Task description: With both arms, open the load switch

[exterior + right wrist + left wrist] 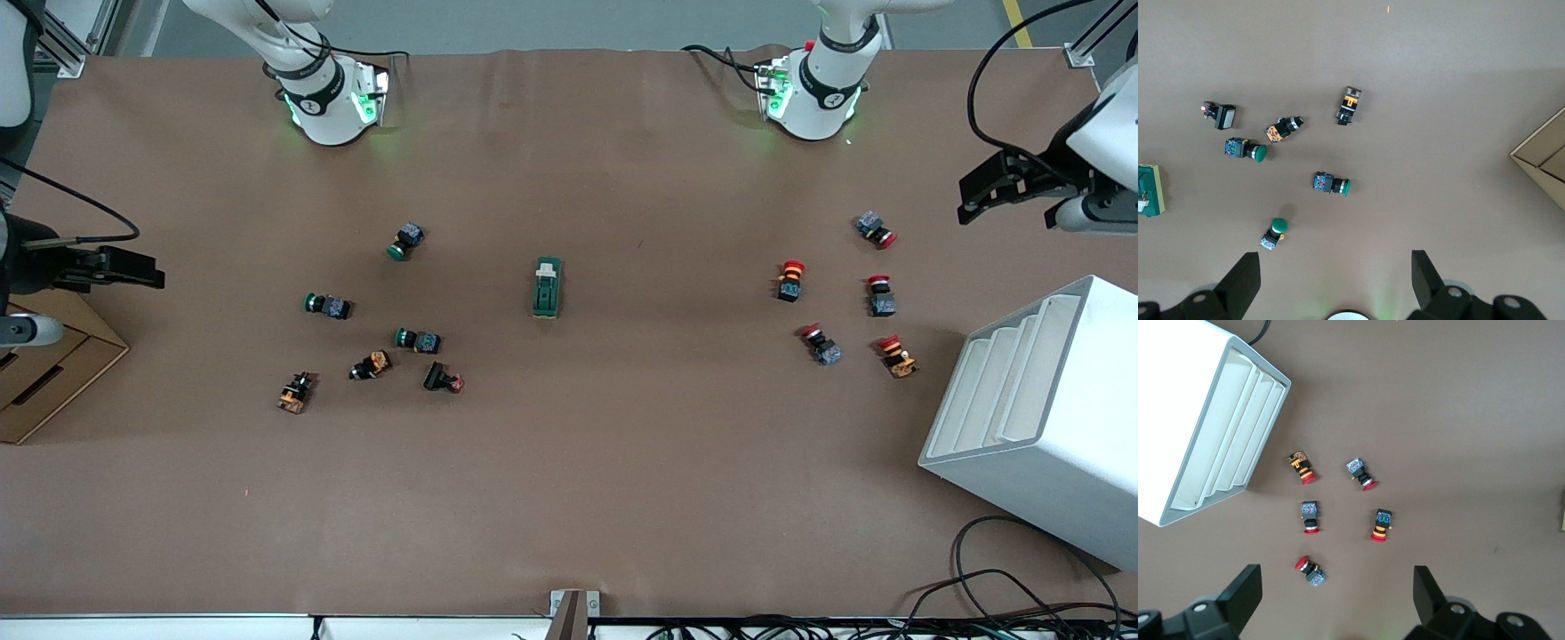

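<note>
The load switch (547,287), a dark-green block with a cream tab on top, lies alone at the middle of the table; the right wrist view catches it at the frame's edge (1149,190). My left gripper (973,200) hangs open, high over the left arm's end of the table, above several red push buttons (1310,570), with nothing between its fingers (1245,590). My right gripper (147,268) hangs open over the right arm's end, apart from the green push buttons, and its fingers (1245,280) are empty too. Neither gripper is near the switch.
Green push buttons (406,241) and small orange-and-black parts (294,392) are scattered toward the right arm's end. Red push buttons (790,279) lie toward the left arm's end beside a white slotted rack (1040,418). A cardboard box (44,373) sits to one side of the right gripper. Cables (996,596) trail along the near edge.
</note>
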### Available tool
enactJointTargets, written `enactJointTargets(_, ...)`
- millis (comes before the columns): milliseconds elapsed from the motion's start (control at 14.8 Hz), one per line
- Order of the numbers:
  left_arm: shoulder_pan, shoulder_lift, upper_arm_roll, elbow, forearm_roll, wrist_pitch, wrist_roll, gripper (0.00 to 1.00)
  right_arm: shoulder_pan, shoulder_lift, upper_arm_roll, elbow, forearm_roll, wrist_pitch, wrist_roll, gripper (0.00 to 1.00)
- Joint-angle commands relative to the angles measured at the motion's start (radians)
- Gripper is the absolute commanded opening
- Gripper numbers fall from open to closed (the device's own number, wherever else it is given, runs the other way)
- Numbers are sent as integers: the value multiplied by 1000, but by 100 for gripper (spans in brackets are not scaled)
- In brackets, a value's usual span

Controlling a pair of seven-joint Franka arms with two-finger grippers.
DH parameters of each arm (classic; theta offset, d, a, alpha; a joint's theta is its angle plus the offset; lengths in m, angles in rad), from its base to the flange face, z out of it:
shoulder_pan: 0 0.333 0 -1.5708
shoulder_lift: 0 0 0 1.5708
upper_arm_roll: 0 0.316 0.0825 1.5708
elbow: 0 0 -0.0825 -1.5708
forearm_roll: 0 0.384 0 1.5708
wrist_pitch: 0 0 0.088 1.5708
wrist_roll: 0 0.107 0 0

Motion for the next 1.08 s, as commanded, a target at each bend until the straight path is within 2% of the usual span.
enactJointTargets(0, -4, -42, 2, -41, -14, -5, 12, 100, 24, -42, -25, -19, -4, -6, 13, 100)
enactJointTargets(202, 1, -90, 1, -86, -14, -5, 12, 100, 44, -79, -47, -42, -4, -11, 11, 100)
enactJointTargets(405, -2, -136, -2, -146, -16, 32, 12, 100, 38, -145, -47, -111, -2, -7, 10, 100)
enactJointTargets(1012, -8, -107, -19, -137, -42, 66, 12, 100, 25, -243, -48, -125, 1, -26, 5, 100)
